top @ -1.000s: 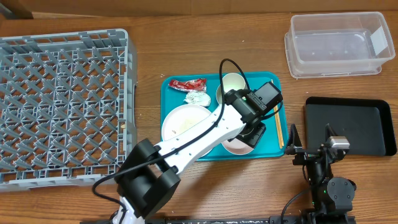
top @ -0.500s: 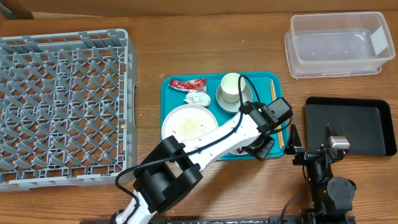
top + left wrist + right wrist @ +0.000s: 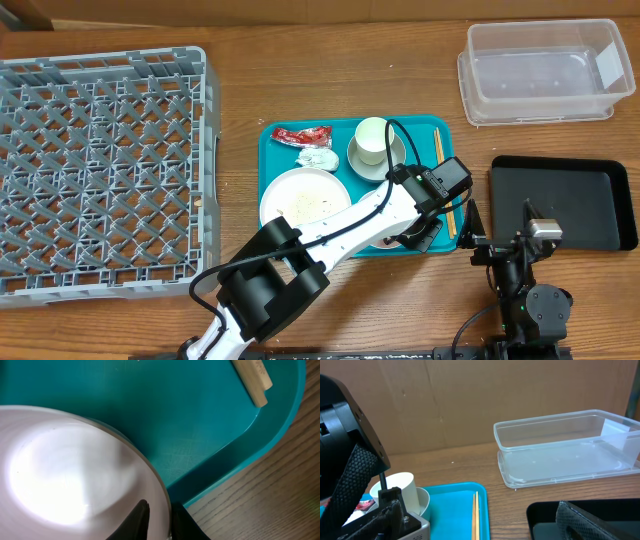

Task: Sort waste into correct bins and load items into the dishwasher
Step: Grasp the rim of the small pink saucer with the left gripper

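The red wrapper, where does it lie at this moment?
In the overhead view the red wrapper lies in the top left corner of the teal tray, just above the crumpled tissue and left of the white cup.

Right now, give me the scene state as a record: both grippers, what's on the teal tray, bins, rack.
left gripper: closing on rim of small white bowl, one finger inside, one outside
right gripper: open, empty, beside black tray
teal tray: small white bowl, large white plate with crumbs, small white cup in grey bowl, chopsticks, red wrapper, tissue
dish rack: nothing loaded
clear tub: nothing in it
black tray: nothing in it
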You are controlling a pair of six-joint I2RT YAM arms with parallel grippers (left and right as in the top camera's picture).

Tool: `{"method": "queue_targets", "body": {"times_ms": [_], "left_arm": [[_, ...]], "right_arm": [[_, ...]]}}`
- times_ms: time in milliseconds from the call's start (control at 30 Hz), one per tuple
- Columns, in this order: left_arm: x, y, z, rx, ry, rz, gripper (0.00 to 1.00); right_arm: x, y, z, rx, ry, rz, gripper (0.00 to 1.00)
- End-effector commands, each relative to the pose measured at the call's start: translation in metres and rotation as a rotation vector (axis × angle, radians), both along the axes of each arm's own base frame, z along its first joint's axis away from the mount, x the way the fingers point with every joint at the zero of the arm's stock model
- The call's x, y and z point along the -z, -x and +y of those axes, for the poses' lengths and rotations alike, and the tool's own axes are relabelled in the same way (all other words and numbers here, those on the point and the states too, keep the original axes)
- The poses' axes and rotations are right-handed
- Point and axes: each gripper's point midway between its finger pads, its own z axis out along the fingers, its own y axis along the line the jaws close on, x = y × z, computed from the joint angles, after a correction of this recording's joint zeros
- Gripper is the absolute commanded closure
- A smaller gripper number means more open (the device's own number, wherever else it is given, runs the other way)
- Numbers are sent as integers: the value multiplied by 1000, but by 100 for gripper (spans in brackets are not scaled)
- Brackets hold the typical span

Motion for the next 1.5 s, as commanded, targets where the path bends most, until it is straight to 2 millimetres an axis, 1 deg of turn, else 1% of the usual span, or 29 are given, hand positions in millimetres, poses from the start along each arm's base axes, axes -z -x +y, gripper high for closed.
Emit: {"method": "queue_targets", "body": {"times_ms": [0,100,567,667,833,1033,1067,1133,1200,1333,1433,1467], "left_arm": [[4,-1,2,-8,-16,-7,80],[4,-1,0,-8,-10,-10,77],[4,-2,-1,-7,-6,-12,77],[7,0,0,-4,-11,-9,76],[16,4,2,0,-14,-7,76],[16,4,1,1,-12,-8,76],[16,4,1,1,-11,-9,77],[16,4,1,1,-11,-9,83],[16,4,1,0,-10,-9,96],[14,9,-5,7,18,25,96],[7,15,-15,18,70,68,96],[1,18,-22,24,101,85,96]], "right_arm": [[2,0,0,1,-4,-4,0],[2,0,0,1,-4,-4,0],[2,0,0,1,-4,-4,0],[2,0,0,1,-4,-4,0],[2,0,0,1,-4,-4,0],[2,0,0,1,-4,-4,0],[2,0,0,1,-4,-4,0],[2,0,0,1,-4,-4,0],[2,0,0,1,-4,-4,0],[2,0,0,1,-4,-4,0],[2,0,0,1,-4,-4,0],[2,0,0,1,-4,-4,0]]}}
